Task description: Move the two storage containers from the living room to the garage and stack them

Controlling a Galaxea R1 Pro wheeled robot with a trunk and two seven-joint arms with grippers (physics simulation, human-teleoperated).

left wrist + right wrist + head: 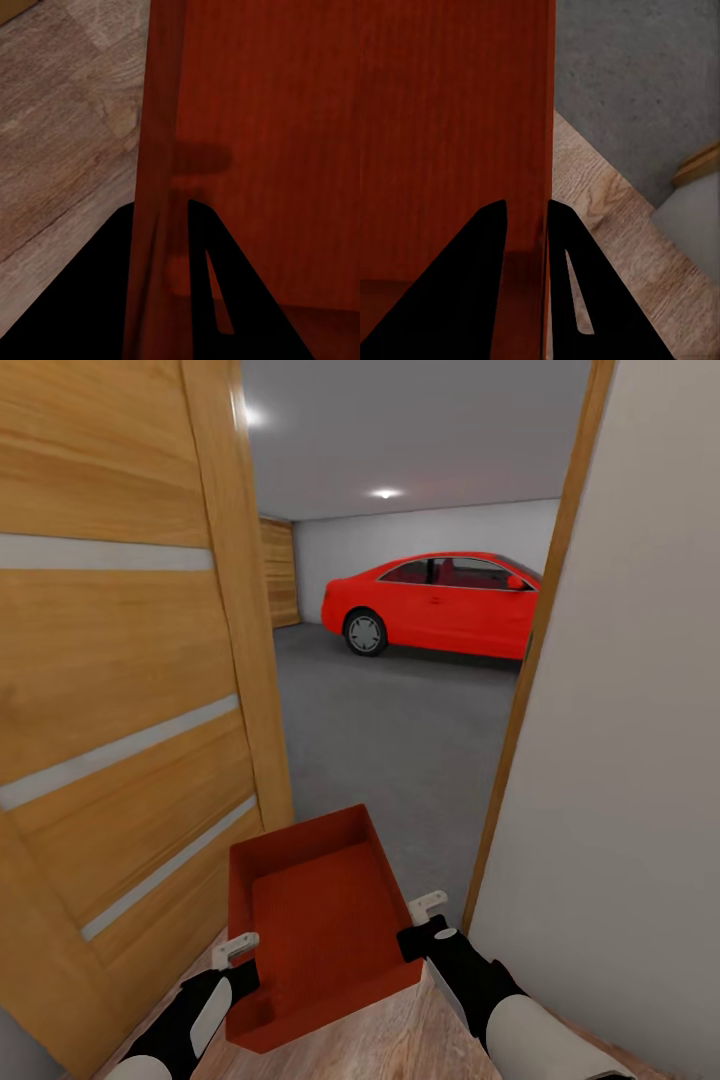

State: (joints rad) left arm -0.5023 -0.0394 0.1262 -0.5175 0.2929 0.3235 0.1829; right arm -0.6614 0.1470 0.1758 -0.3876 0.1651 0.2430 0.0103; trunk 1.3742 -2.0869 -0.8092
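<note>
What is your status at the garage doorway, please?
Left gripper and right gripper shut on storage container side walls. Container held level at threshold. Open door close on left, wall close on right.

Soft spotlights, blurred wrist views

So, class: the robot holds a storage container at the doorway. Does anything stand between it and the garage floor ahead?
Nothing visible does. The storage container, gripped by the left gripper and right gripper, faces an open gap between the wooden door and the door frame. The concrete floor lies bare up to the red car.
</note>
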